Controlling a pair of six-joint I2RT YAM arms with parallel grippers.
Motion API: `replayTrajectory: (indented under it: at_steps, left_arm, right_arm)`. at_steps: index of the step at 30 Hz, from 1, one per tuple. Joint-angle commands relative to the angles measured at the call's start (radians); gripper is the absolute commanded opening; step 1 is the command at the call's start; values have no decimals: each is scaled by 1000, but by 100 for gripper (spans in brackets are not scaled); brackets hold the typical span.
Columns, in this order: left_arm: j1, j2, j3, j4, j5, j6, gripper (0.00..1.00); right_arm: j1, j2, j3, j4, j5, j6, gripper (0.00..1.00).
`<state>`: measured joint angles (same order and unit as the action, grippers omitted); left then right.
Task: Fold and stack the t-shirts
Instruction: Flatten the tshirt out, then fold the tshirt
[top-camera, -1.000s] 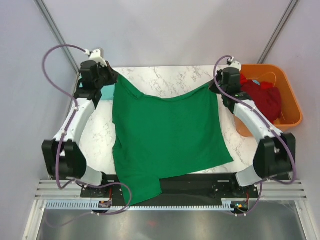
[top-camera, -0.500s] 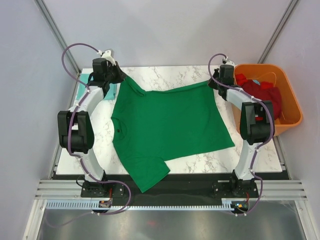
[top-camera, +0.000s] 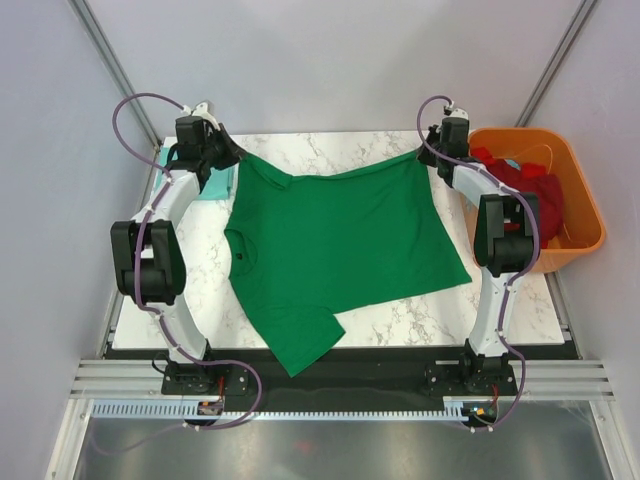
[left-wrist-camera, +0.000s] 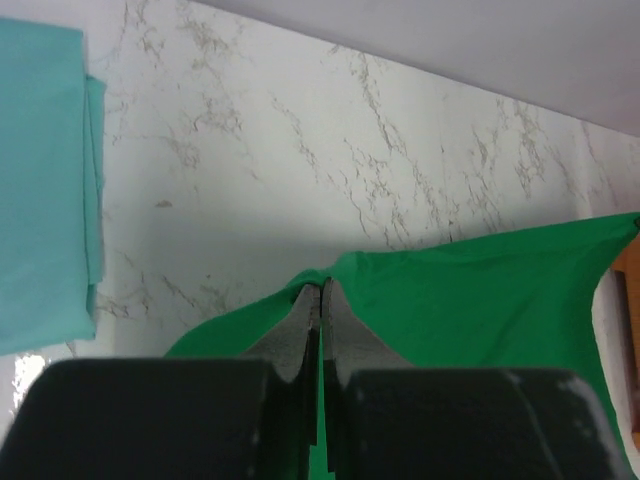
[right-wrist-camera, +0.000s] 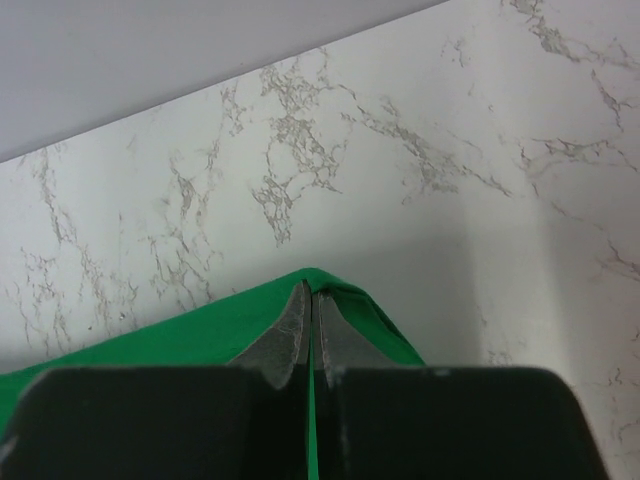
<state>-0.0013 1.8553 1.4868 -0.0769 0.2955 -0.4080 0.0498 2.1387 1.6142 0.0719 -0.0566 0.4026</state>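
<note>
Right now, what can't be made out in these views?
- Red t-shirts in the orange tub: top view, bunched and partly behind the right arm; their number is unclear.
- Teal t-shirt: cut off by the left wrist view's left edge; mostly under the left arm from above.
- Green t-shirt: wrist views show only the corners pinched by the left end effector and right end effector, the edge between them and part of the body; their housings hide the rest.
</note>
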Motion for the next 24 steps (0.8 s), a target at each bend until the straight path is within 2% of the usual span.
replayTrajectory:
  at_steps: [1,13,24]
  left_arm:
    - [0,-25,-11,-78,28,-83,2]
    - [0,-90,33,-375,30,-77,2]
    - [37,-179,7,-484,17,-63,2]
  right_arm:
    - [-10,-14,64,-58,-2,-56,0]
    - [-22,-51,127,-262,9,-143,0]
    - [-22,-123,101,-334,28,-189,0]
